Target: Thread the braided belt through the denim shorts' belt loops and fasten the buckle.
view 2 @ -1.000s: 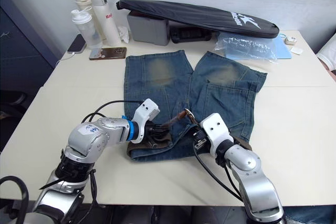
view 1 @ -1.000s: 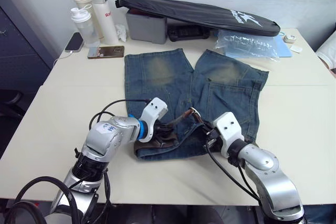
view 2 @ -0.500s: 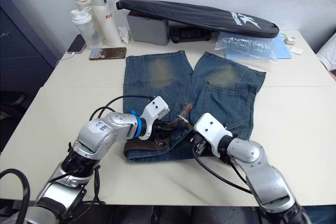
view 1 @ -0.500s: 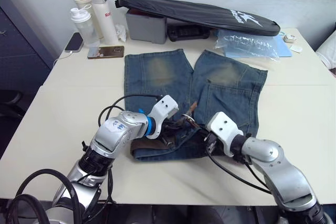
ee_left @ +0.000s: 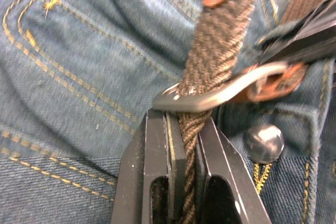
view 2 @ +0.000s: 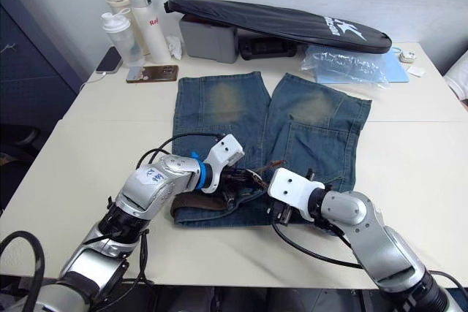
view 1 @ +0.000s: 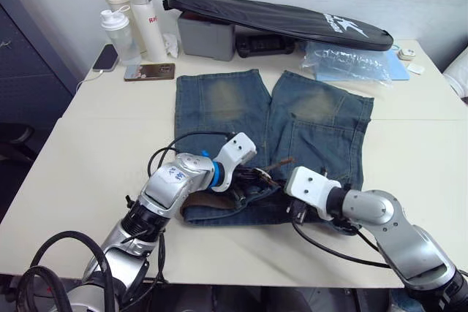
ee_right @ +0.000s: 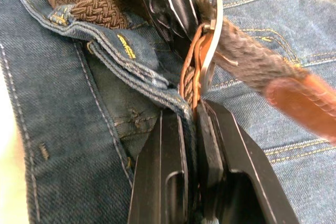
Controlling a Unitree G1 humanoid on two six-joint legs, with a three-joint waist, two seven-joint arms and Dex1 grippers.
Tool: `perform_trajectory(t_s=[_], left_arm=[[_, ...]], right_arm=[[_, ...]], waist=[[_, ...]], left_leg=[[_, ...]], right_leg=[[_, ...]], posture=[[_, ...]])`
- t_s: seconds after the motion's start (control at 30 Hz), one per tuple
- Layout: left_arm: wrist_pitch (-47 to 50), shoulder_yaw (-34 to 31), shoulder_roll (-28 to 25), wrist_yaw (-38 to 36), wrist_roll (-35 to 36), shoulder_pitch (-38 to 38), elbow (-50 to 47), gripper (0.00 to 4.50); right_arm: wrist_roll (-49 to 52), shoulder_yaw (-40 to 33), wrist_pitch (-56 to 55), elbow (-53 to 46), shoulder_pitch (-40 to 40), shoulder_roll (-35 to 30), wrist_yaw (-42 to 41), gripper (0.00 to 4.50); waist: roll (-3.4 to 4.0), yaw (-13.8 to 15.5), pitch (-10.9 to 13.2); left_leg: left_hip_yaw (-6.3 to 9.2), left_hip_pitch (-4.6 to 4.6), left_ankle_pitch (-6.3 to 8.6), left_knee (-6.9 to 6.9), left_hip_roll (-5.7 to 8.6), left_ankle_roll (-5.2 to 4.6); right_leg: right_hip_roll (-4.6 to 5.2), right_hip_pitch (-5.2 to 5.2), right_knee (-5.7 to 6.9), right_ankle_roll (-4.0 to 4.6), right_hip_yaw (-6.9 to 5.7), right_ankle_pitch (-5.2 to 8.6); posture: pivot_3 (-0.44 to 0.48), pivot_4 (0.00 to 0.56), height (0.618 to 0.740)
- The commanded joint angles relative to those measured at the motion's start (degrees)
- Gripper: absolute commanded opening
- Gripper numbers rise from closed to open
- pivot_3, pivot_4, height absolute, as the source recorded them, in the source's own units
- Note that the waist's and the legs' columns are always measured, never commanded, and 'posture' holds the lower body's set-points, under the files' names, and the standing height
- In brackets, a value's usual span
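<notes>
1. The right gripper (ee_right: 191, 124) is clamped on the tan leather behind the buckle (ee_right: 210, 40), a flat silver-grey metal frame, at the waistband.
2. The left gripper (ee_left: 188, 129) pinches the braided belt (ee_left: 210, 61), a coarse dark-brown woven strap running through the buckle.
3. The faded denim shorts (view 1: 219, 100) lie flat on the cream table (view 1: 88, 144), legs pointing away.
</notes>
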State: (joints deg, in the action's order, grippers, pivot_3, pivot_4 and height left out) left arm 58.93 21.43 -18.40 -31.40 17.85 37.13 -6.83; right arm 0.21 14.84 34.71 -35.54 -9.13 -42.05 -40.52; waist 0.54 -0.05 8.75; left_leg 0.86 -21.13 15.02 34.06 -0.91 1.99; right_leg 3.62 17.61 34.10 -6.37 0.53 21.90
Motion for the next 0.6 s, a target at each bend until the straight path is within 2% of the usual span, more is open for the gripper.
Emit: perform_trajectory(t_s=[0.03, 0.23, 0.37, 0.47, 0.6], left_arm=[[-1.91, -0.02, 0.47, -0.84, -0.41, 0.36, -1.37, 0.0], [-2.33, 0.03, 0.11, -1.24, -1.03, -0.17, -1.45, 0.0], [-2.53, 0.0, 0.03, -1.35, -1.3, -0.25, -1.5, 0.0], [-2.72, 0.18, -0.1, -1.63, -1.63, -0.26, -1.55, 0.0], [-3.01, 0.51, -0.21, -1.99, -2.13, -0.14, -1.72, 0.0]], right_arm=[[3.27, -1.84, -1.47, -2.81, 1.72, 0.58, -1.67, 0.06], [10.84, -8.02, 4.21, -9.12, 1.73, -1.65, -5.83, 2.51], [16.66, -14.01, 8.32, -12.51, -0.24, -4.34, -8.25, 4.45], [17.14, -16.77, 7.7, -10.83, -5.08, -6.86, -8.55, 4.45], [9.76, -13.5, 0.66, -3.13, -10.69, -10.47, -7.04, 4.45]], waist=[[0.0, 0.0, 0.0], [0.0, 0.06, 0.0], [-0.01, 0.08, 0.01], [-0.02, 0.06, 0.01], [0.0, -0.01, 0.0]], left_leg=[[0.0, 0.0, 0.0, 0.0, -0.01, 0.0], [0.01, -0.02, 0.0, 0.03, -0.01, 0.0], [0.02, -0.01, 0.0, 0.04, -0.01, 0.0], [0.01, -0.01, 0.0, 0.07, 0.0, -0.01], [0.01, 0.02, 0.0, 0.04, -0.02, -0.02]], right_leg=[[0.0, 0.0, 0.0, 0.0, 0.0, 0.0], [0.0, -0.02, 0.03, 0.0, -0.01, 0.0], [0.01, -0.03, 0.01, 0.0, -0.02, 0.0], [0.02, -0.05, 0.0, 0.0, -0.02, 0.0], [0.01, -0.05, -0.02, 0.0, 0.0, 0.0]], posture=[[0.0, 0.15, 0.74], [0.0, 0.15, 0.74], [0.0, 0.15, 0.74], [0.0, 0.15, 0.74], [0.0, 0.15, 0.74]])
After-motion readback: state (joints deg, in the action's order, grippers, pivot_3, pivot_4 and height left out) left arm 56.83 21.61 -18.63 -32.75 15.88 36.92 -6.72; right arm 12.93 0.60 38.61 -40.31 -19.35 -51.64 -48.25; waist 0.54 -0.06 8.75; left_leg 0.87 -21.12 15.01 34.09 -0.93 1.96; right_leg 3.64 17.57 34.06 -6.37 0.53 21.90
